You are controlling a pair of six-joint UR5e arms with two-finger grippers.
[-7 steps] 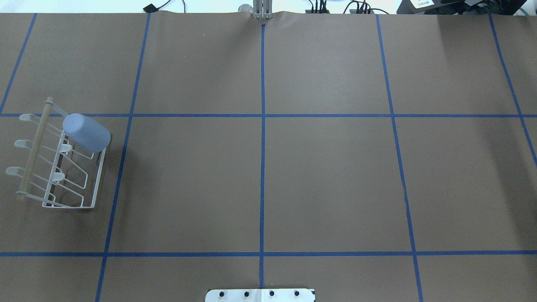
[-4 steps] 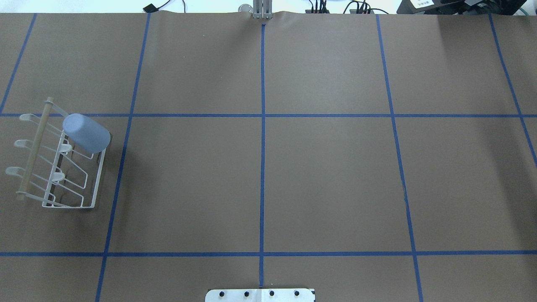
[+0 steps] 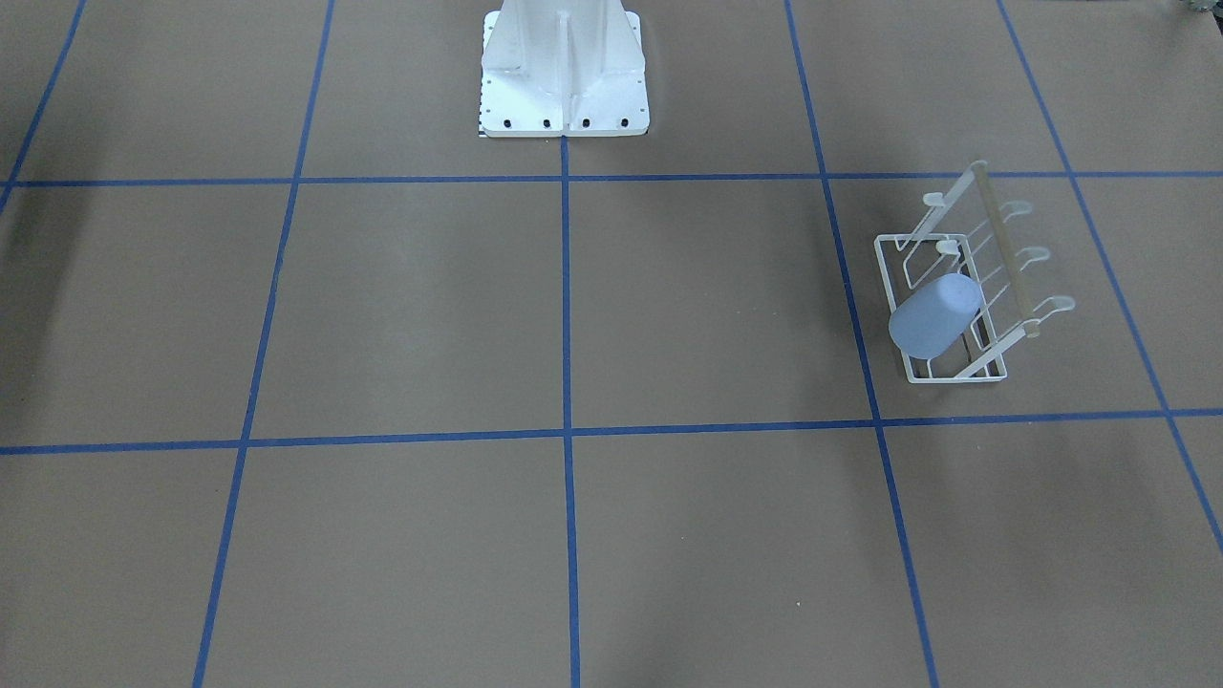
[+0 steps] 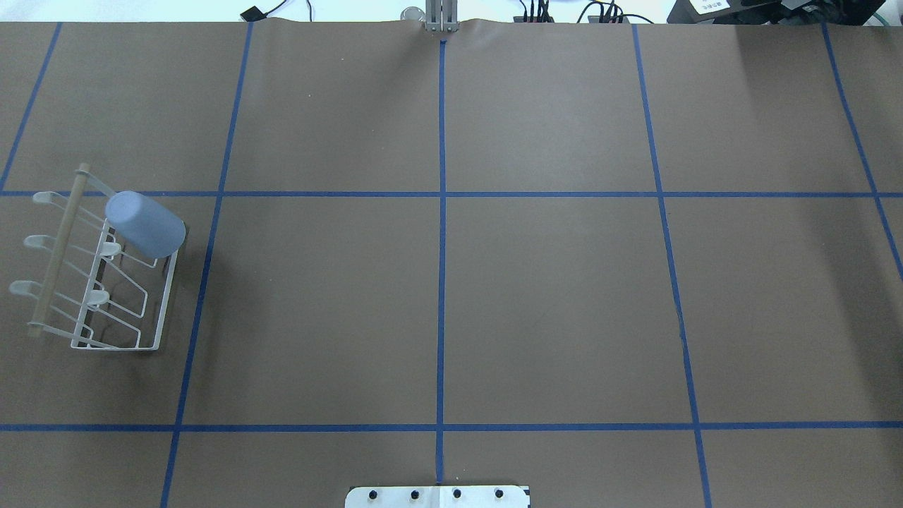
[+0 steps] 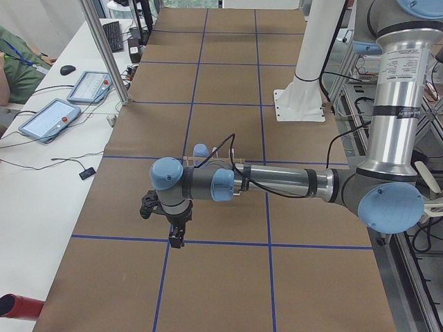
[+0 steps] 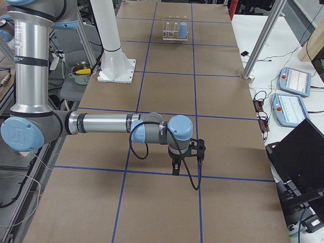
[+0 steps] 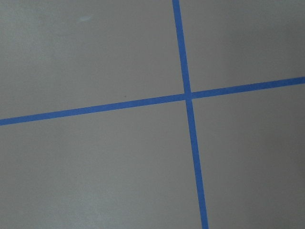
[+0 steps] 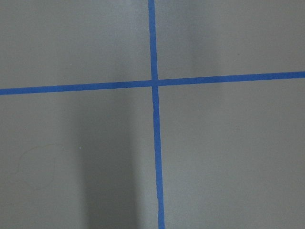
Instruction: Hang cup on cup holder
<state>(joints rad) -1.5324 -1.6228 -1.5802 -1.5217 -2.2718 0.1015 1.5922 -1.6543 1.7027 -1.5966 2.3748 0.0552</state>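
The cup sits upturned on an end prong of the cup holder, so the left arm and right arm, whose jaws I cannot tell to be apart or together, should keep well clear of the cup holder.

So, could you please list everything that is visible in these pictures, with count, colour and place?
cup: one, light blue, bottom up on the rack, at its end far from the robot
rack: one, white wire and pale wood, table's left side
table: one, brown cover
tape lines: several, blue, a grid on the table
tablets: two, grey, side desk
laptop: one, black, beside the table
robot base: one, white, robot's edge of the table
left gripper: one, black, above the table; jaws unclear
right gripper: one, black, above the table; jaws unclear
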